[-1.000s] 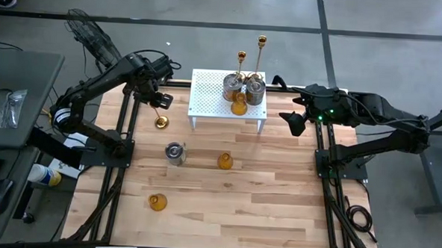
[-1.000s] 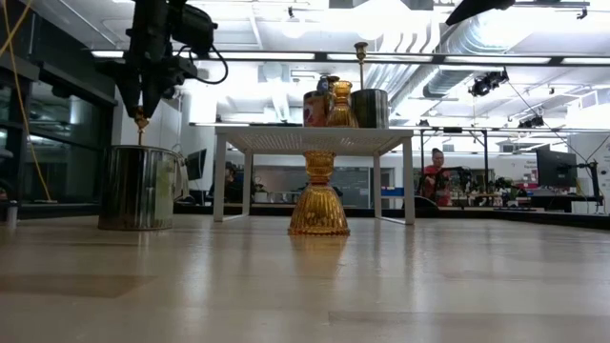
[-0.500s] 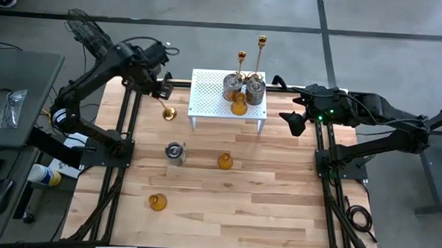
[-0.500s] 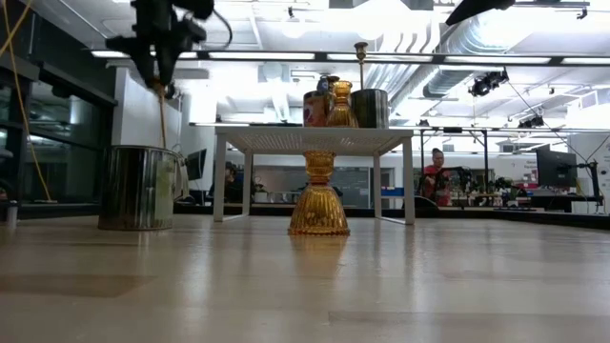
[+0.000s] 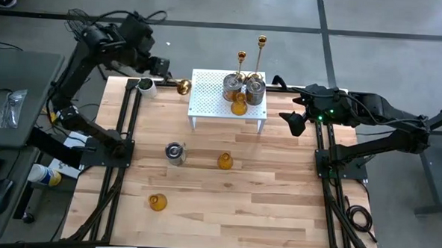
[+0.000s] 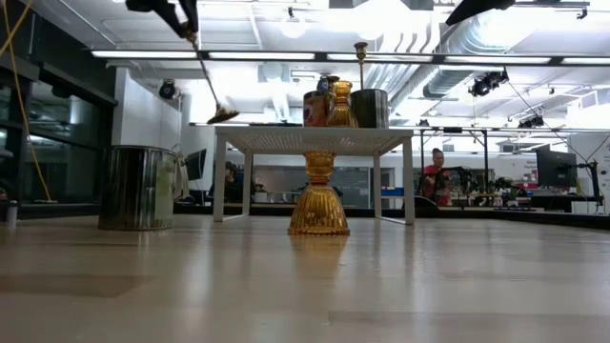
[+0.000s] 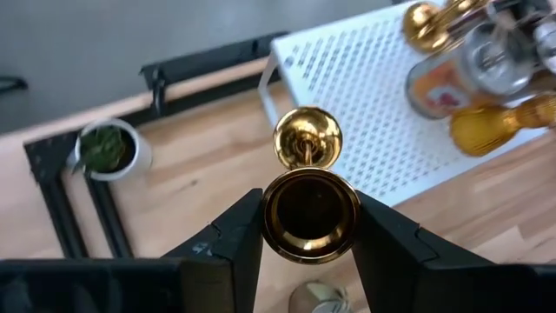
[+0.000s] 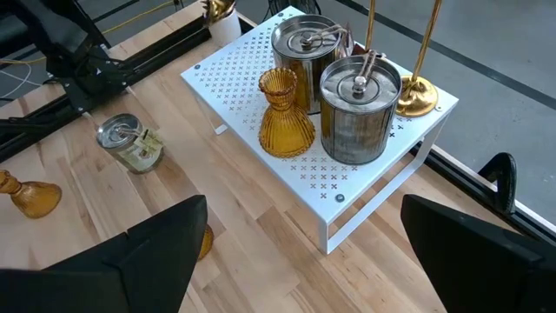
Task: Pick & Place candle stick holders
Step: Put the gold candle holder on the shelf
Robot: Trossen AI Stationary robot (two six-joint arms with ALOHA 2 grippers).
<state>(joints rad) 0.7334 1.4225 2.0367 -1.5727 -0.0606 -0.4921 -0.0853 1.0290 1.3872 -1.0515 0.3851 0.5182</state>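
Pale wooden bench (image 5: 240,207) planks carry a white perforated metal rack (image 5: 211,97) near the far edge, already crowded on its right half with two squat shiny silver cups (image 5: 232,86), one amber-orange glass holder (image 5: 239,104) and two slim gold-brass stemmed sticks (image 5: 241,61). The left gripper (image 7: 310,230), raised above the bench's far-left corner, has its jaws clenched on a third slim gold-brass stick (image 5: 182,86), tilted, base just beside the rack's left edge. A white cup with dark contents (image 5: 145,86) stands below it. One silver cup (image 5: 175,153) and two amber holders (image 5: 224,161) remain mid-bench. The right gripper (image 5: 294,123) waits past the rack's right side, jaws released.
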